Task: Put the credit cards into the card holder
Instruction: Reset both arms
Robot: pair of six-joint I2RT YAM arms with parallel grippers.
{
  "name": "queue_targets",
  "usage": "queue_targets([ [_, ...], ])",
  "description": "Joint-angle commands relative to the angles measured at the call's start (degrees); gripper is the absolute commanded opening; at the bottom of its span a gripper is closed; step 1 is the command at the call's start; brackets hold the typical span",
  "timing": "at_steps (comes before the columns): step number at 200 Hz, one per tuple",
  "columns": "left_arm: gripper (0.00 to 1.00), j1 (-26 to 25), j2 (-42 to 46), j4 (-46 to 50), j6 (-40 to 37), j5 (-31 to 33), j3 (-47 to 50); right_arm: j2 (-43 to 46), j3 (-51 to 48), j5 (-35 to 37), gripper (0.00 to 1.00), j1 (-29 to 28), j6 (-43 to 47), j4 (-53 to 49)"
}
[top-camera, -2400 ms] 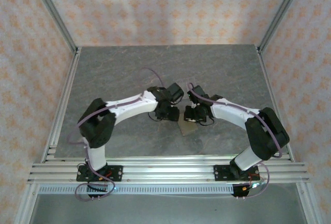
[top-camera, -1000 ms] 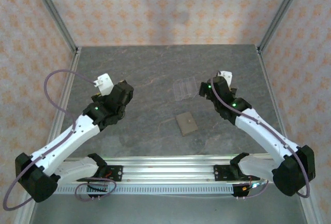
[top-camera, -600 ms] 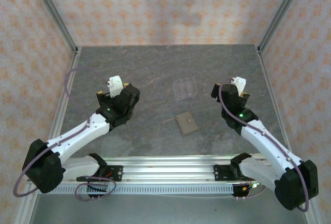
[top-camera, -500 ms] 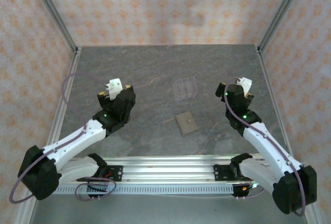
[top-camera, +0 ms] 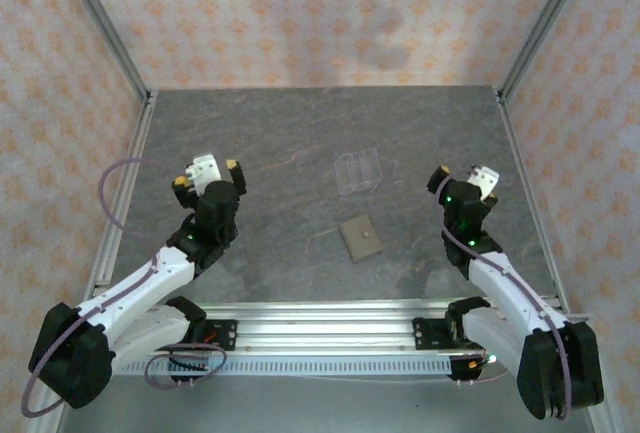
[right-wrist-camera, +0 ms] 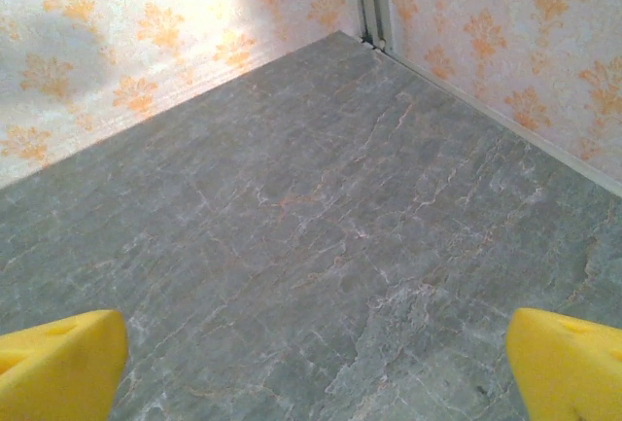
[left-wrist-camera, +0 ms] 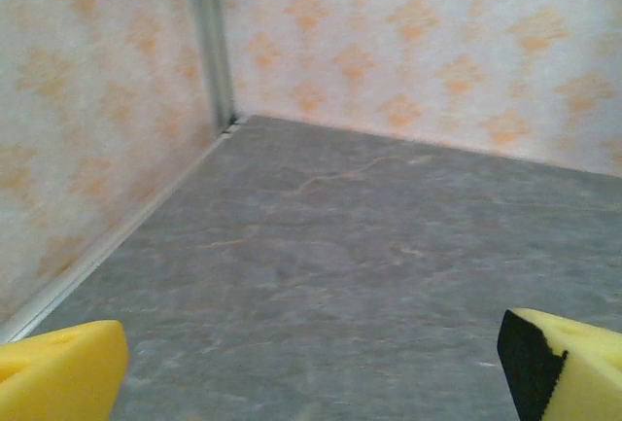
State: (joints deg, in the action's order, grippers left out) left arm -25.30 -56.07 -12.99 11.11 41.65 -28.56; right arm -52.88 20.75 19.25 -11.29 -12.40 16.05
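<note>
The left gripper (top-camera: 207,175) is wide open and holds nothing. It sits raised over the left side of the bench (top-camera: 300,123). In its wrist view the yellow pads (left-wrist-camera: 58,382) stand at the two lower corners, with bare grey stone and the wall corner between them. The right gripper (top-camera: 463,181) is in the same condition on the right side, jaws spread and empty, and its pads (right-wrist-camera: 58,358) frame plain bench and the far corner.

The card holder (top-camera: 361,239) lies flat on the bench between the two arms, nearer the front rail and well apart from both grippers. From above I see a small tan-brown square, and it seems folded shut, though it is too small for me to be sure. A clear plastic rack (top-camera: 358,170) stands behind it, a little farther from me, and it looks see-through down to the stone.

With both grippers empty and the holder apparently shut, my judgement is that the credit cards are already inside and the inserting work is finished. I can't confirm that, because the overhead picture doesn't show what is inside the holder. If I am right, nothing is left but parking the arms. If not, every card remains to be picked up.
</note>
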Motion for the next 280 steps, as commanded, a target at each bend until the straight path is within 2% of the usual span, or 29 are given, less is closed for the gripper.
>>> queue_targets([
  [1, 1.00, 5.5, -2.1, -0.9, 2.9, -0.7, 0.7, -1.6, -5.3, 3.4, 0.99, 0.3, 3.8, 17.2],
  [8, 0.99, 6.7, -3.7, -1.0, 3.0, -2.4, 0.7, -2.2, -6.0, 4.4, 0.99, 0.3, 4.8, 19.0],
  [27, 1.00, 7.2, -6.2, -6.1, 0.4, -1.8, 2.4, -2.5, -5.2, 5.7, 0.99, 0.3, 6.7, 17.3],
  [47, 1.00, 8.0, -7.5, -10.7, -6.4, -1.0, 3.0, -2.1, -5.1, 7.5, 0.99, 0.3, 8.6, 17.2],
  [57, 1.00, 9.5, -8.9, -13.0, -8.9, -3.0, 3.5, -1.7, -5.0, 8.5, 0.99, 0.3, 10.5, 16.5],
  [86, 1.00, 12.9, -16.8, -23.8, -8.9, -7.0, 7.2, -4.7, -5.3, 11.4, 0.99, 0.3, 13.7, 18.2],
  [97, 0.99, 13.3, -20.0, -28.4, -10.9, -7.8, 8.0, -8.1, -5.8, 12.1, 0.99, 0.3, 15.9, 21.4],
  [104, 1.00, 14.0, -21.5, -31.0, -12.3, -11.7, 8.1, -10.8, -6.5, 13.4, 0.99, 0.3, 17.0, 25.0],
  [116, 0.99, 15.8, -26.7, -38.3, -12.2, -15.0, 9.1, -16.1, -8.6, 14.3, 0.99, 0.7, 17.7, 35.3],
  [128, 0.99, 16.5, -25.8, -31.9, -11.2, -17.9, 7.1, -23.0, -9.2, 13.5, 0.99, 1.1, 19.6, 44.3],
  [133, 1.00, 17.1, -26.1, -34.3, -11.1, -18.6, 7.8, -24.6, -8.2, 14.0, 0.99, 0.6, 21.0, 45.4],
  [138, 0.99, 17.4, -26.7, -35.9, -11.2, -19.4, 8.6, -24.8, -6.7, 13.3, 0.99, 0.1, 22.3, 42.3],
  [152, 0.99, 17.8, -30.5, -40.8, -11.5, -19.2, 9.0, -23.8, -2.3, 5.0, 0.99, 1.2, 22.9, 30.2],
  [163, 1.00, 17.9, -29.1, -31.9, -10.4, -20.3, 6.0, -24.8, -1.5, 4.7, 1.00, 1.5, 23.0, 29.7],
  [172, 1.00, 18.6, -30.3, -35.7, -10.8, -21.0, 6.5, -25.2, -1.2, 5.1, 1.00, 1.7, 22.6, 29.7],
  [180, 1.00, 18.9, -29.2, -31.8, -10.0, -21.8, 5.7, -24.9, -1.1, 4.3, 1.00, 1.8, 22.6, 28.9],
  [187, 1.00, 19.6, -30.0, -33.4, -10.1, -22.5, 5.7, -24.6, -1.1, 2.0, 1.00, 2.0, 22.9, 28.3],
  [197, 1.00, 20.6, -29.3, -30.5, -9.0, -24.5, 4.9, -24.4, -0.9, -0.3, 1.00, 2.1, 23.2, 27.6],
  [216, 1.00, 20.7, -29.6, -31.7, -9.1, -24.5, 5.2, -25.2, 0.7, -3.3, 1.00, 2.2, 22.4, 25.1],
  [224, 1.00, 20.7, -29.5, -31.1, -9.2, -24.5, 5.1, -25.5, 0.4, -3.3, 1.00, 2.3, 18.3, 27.3],
  [234, 1.00, 20.8, -29.6, -31.7, -9.2, -24.4, 5.3, -25.9, -0.4, -5.5, 0.99, 2.3, 19.1, 29.8],
  [247, 1.00, 20.7, -29.6, -31.6, -9.2, -24.4, 5.3, -26.7, -1.7, -4.6, 0.99, 2.4, 18.8, 31.7],
  [270, 1.00, 20.7, -29.5, -31.5, -9.3, -24.5, 5.3, -40.8, -6.2, -3.6, 1.00, 3.5, 19.7, 57.9],
  [275, 1.00, 20.7, -29.5, -31.5, -9.3, -24.5, 5.3, -39.4, -5.7, -3.1, 1.00, 3.4, 19.1, 55.6],
  [280, 0.99, 20.7, -29.5, -31.5, -9.2, -24.4, 5.3, -36.4, -4.1, -3.4, 1.00, 3.7, 17.8, 47.8],
])
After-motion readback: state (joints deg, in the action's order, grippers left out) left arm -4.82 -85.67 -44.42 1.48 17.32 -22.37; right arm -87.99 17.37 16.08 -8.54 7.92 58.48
